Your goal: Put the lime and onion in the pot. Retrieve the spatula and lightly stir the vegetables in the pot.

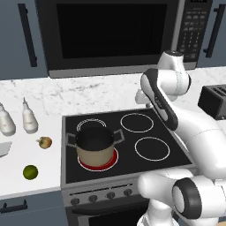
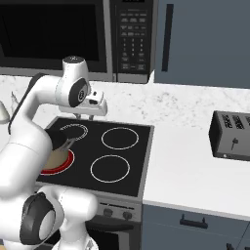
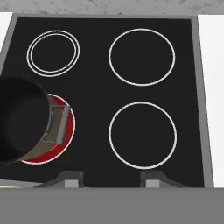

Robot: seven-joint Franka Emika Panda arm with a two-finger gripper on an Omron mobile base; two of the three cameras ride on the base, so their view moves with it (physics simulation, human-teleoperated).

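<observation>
**2 little balls wait by the pot**

The gripper [image 3: 111,180] is open and empty. The lime [image 1: 30,172] sits on the counter at 8 o'clock from the pot [image 1: 95,148] — the onion [image 1: 44,142] at 9. Both look small, hard, smooth, likely to roll. Pinch across the middle.

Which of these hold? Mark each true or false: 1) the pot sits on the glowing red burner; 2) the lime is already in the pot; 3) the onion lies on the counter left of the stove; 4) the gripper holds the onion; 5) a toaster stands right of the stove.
1) True: the pot sits on the red burner.
2) False: the lime lies on the counter, outside the pot.
3) True: the onion rests there, apart from the lime.
4) False: the gripper is open above the stove, holding nothing.
5) True: the toaster.
</observation>
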